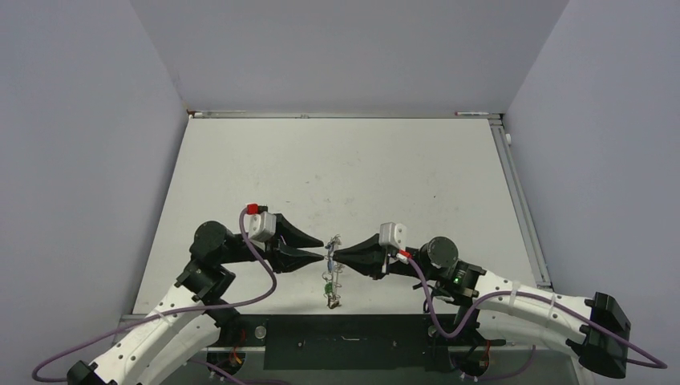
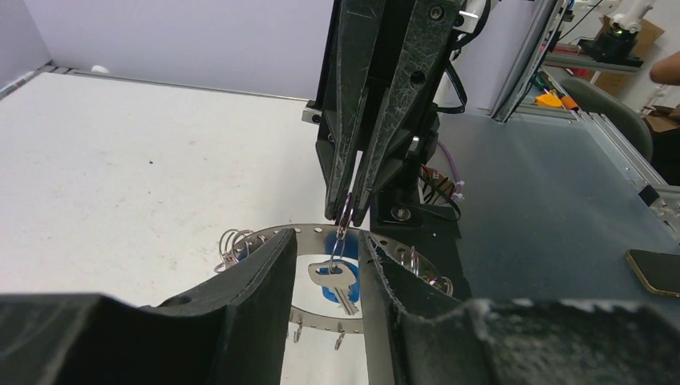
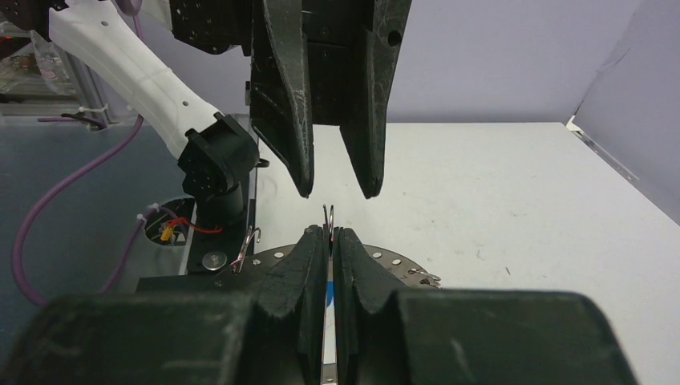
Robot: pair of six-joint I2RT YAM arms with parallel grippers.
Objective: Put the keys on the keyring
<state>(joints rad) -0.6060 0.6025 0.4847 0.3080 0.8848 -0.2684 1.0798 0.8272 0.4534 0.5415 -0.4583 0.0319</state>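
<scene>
Nearest to us, the left hand [image 2: 327, 241] stands with its two black fingers parted and nothing caught between them. Just past its tips, in line with the gap, hangs the small silver key [image 2: 335, 281] with its blue plastic tag [image 2: 327, 293]. The key dangles from a thin wire loop [image 2: 342, 233]. That loop sits at the rim of the wide flat grey metal keyring [image 2: 301, 231], which is pierced with holes and carries other small loops [image 2: 231, 245]. Directly beyond, tip to tip with the left hand, the right hand [image 2: 347, 215] is clamped tight at that spot. We judge that it holds the keyring up off the white worktop [image 2: 120, 160], though we cannot tell whether the pinch bites the rim itself or only the loop. The risks lie in that narrow meeting place. The key swings freely, so a finger closing off-centre could nudge it aside and grasp air. A push along the line of the hands could twist the keyring in so slim a pinch, or pull it free. The two sets of fingertips are also close enough to strike each other.
</scene>
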